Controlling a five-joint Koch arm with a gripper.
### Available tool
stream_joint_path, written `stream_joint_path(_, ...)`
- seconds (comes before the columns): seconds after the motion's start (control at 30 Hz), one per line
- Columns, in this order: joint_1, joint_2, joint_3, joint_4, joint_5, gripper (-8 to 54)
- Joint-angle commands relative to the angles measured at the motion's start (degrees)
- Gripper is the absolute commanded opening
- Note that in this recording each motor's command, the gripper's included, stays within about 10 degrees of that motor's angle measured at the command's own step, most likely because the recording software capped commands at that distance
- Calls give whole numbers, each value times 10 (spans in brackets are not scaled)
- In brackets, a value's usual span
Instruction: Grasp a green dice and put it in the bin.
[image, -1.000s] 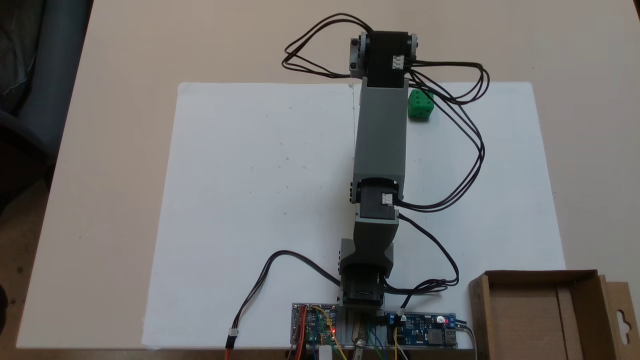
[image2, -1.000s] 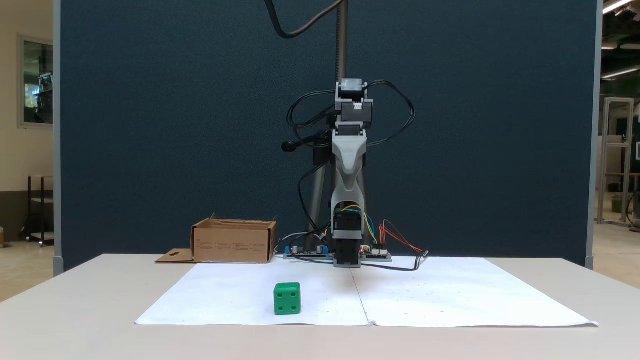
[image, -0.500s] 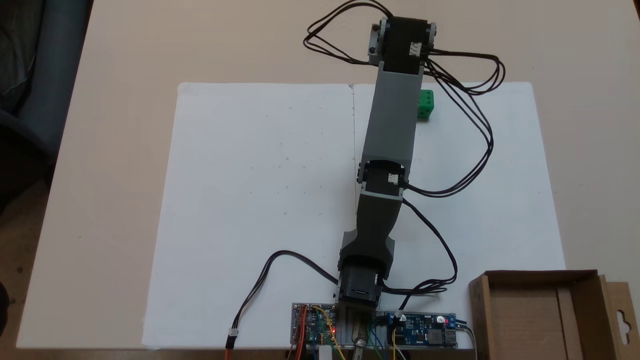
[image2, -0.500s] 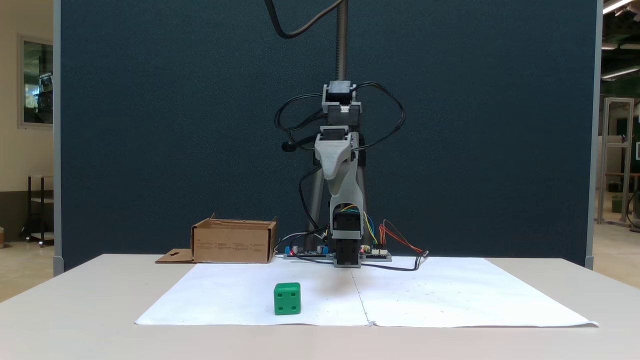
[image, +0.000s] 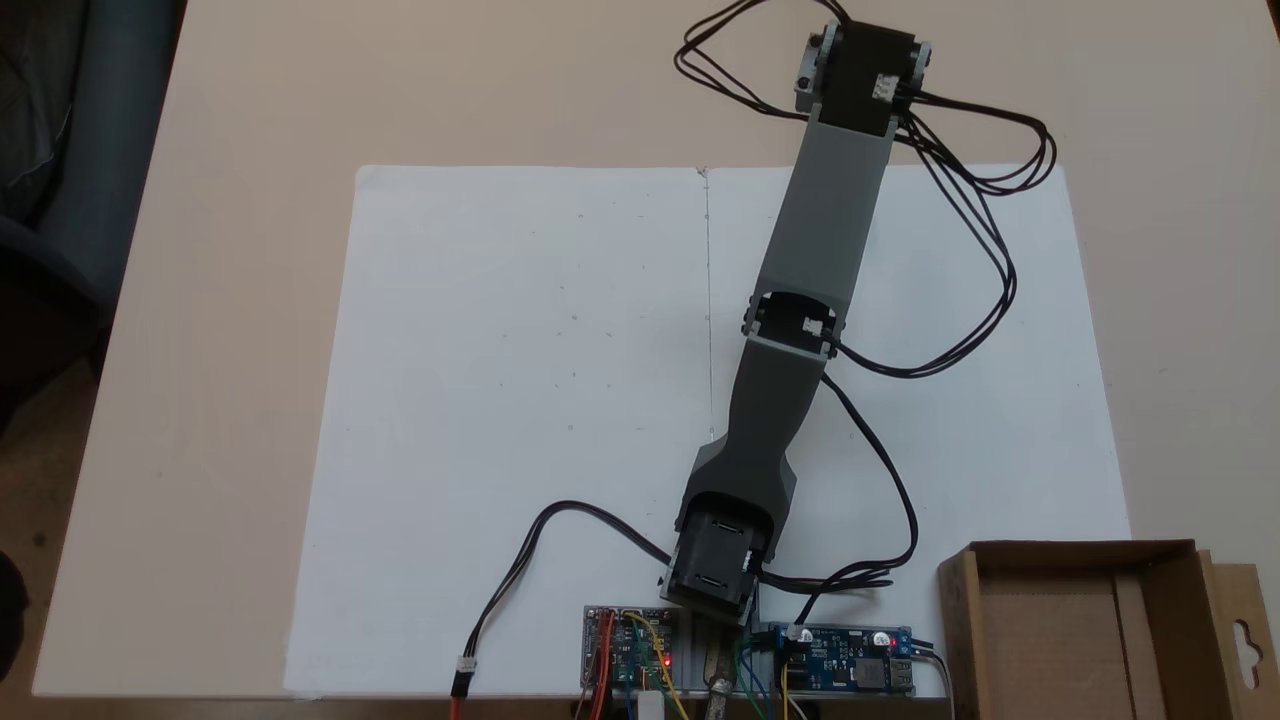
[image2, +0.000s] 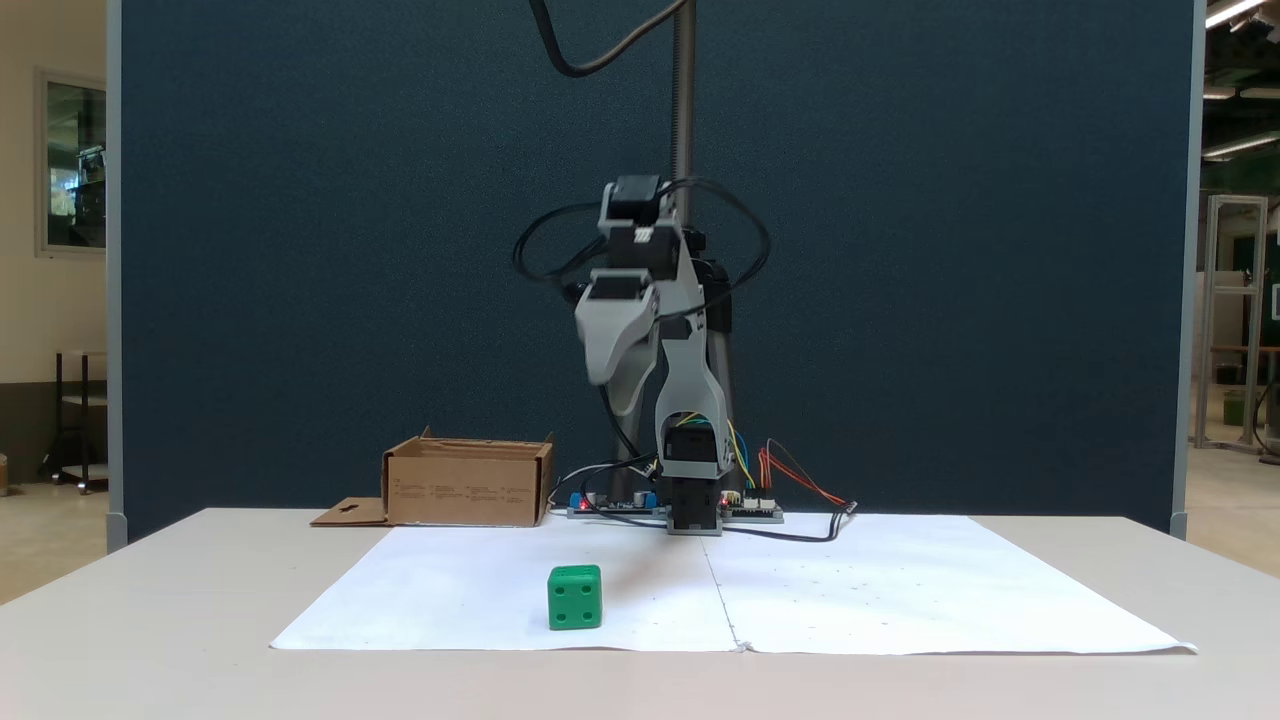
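Note:
The green dice (image2: 575, 597) sits on the white paper near the table's front edge in a fixed view. Seen from above, the arm's grey forearm (image: 828, 215) covers it. My gripper (image2: 612, 385) hangs high above the table, pointing down, above and slightly right of the dice. Its jaws overlap and look blurred, so I cannot say whether they are open. The bin (image: 1080, 625), a brown cardboard box, stands at the lower right by the arm's base; in the other fixed view the bin (image2: 468, 487) is at the back left, with its flap (image2: 350, 513) lying flat.
A white paper sheet (image: 520, 400) covers most of the beige table (image: 250, 120). Circuit boards (image: 845, 670) and loose black cables (image: 960, 290) lie around the arm's base. A metal pole (image2: 684, 90) and a dark blue partition (image2: 300, 250) stand behind.
The arm has swung to the right in the view from above, left in the front view, and now hides the dice from above. Dice and bin have not moved.

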Motion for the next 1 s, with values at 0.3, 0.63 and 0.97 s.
stream_joint_path(0.3, 45, -2, -38, 100, -163, 475)
stream_joint_path(0.63, 51, -11, -39, 100, -198, 480)
stream_joint_path(0.97, 52, -37, -69, 100, -196, 480)
